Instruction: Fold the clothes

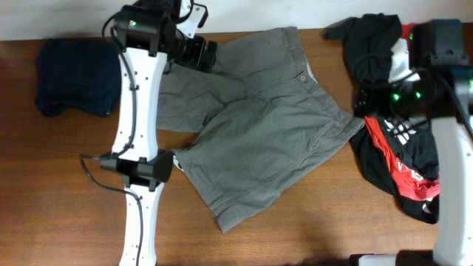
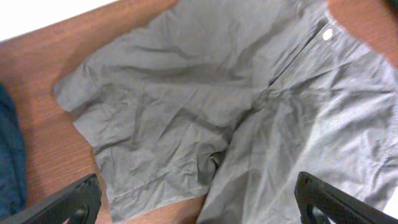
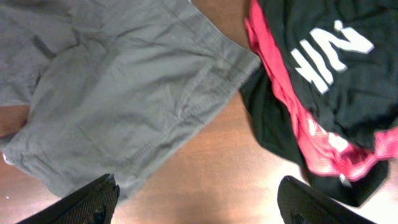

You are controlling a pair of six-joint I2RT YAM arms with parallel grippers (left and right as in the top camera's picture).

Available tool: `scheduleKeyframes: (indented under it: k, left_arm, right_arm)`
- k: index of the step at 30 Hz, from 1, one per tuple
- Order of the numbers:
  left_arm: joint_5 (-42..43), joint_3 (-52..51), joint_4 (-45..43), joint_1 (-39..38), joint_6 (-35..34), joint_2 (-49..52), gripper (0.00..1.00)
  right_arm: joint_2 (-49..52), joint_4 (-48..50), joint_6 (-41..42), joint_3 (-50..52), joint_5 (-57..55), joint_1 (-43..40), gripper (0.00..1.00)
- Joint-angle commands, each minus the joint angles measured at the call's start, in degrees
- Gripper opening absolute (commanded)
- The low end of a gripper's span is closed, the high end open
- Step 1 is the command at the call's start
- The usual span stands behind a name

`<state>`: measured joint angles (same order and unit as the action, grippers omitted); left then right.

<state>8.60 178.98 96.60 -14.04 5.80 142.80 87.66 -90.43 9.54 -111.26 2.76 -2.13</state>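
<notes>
Grey shorts (image 1: 259, 140): laid flat and unfolded on the wooden table (image 1: 318, 229), near its middle, creased; no fold has been made yet.
Long axis: in the overhead view it is taken to run from the waistband at about 2 o'clock to the leg hems at about 8 o'clock; the button (image 1: 301, 76) is seen on the waistband.
Legs: splayed apart, one reaching toward 9 o'clock, the other toward 7 o'clock.
Left gripper (image 2: 198, 180): jaws spread wide, nothing held; it is poised above the 9 o'clock leg, at about 11 o'clock from the middle of the shorts.
Right gripper (image 3: 198, 182): jaws apart, nothing held; it is placed at about 3 o'clock from the middle of the shorts, over the waistband's corner and the bare wood beside it.
Nearer arm: the left is judged nearer, as cloth lies directly beneath its fingers; the right is only at the edge.
Key relation: a leg lies under the left gripper and the waistband end by the right, so the two ends of the long axis could each be taken by the arm on its own side.
Navy garment (image 1: 74, 74): folded, at 9 o'clock, apart from the shorts.
Black and red garment (image 1: 392, 159): heaped at 3 o'clock, just beside the waistband corner; a stray pinch of it is the risk for the right arm.
</notes>
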Motion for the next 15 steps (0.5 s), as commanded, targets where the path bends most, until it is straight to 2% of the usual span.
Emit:
scheduleKeyframes:
  k: [1,6,15]
  left_arm:
    - [0.63,-2.32,0.13,-1.6,-2.4,-4.7,0.99]
    - [0.35,-10.95,0.11,-3.34,-2.36,-7.58,0.99]
    - [0.57,-38.47,0.13,-4.94,-5.03,-14.05,0.99]
  right_arm:
    - [-1.81,-1.88,1.97,-0.81,-3.72,0.24,0.86]
    - [-1.79,-2.16,2.16,0.46,-5.22,0.24,0.87]
    - [-1.68,2.82,2.14,2.84,-4.74,0.24,0.92]
